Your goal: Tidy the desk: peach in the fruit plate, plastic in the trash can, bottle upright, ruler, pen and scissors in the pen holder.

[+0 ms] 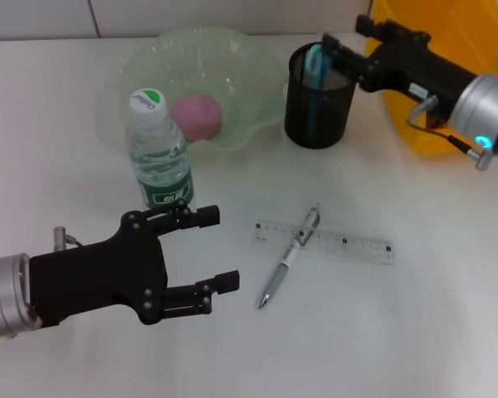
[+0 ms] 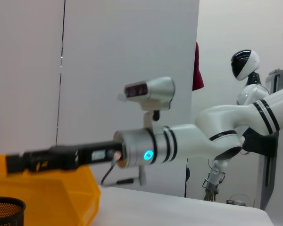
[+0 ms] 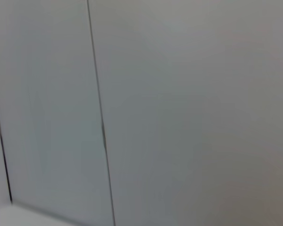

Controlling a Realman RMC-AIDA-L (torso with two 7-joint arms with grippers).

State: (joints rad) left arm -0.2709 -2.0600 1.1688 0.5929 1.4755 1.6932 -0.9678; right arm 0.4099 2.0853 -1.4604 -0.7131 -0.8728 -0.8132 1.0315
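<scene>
Black right claw (image 1: 330, 51) has released teal-handled scissors (image 1: 314, 60) into the black mesh pen holder (image 1: 319, 98); left claw (image 1: 213, 253) hangs released beside the upright clear plastic bottle (image 1: 159, 153).

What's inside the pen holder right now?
A teal-handled item, probably the scissors, stands in the pen holder, with the right gripper at its rim. The dark mesh hides the bottom. Pen and ruler lie on the desk.

A pink peach (image 1: 197, 115) lies in the translucent green wavy-rimmed plastic fruit plate (image 1: 257, 91); the clear plastic water bottle (image 1: 159, 155) stands just before it, the black mesh pen holder (image 1: 318, 106) to its right.
</scene>
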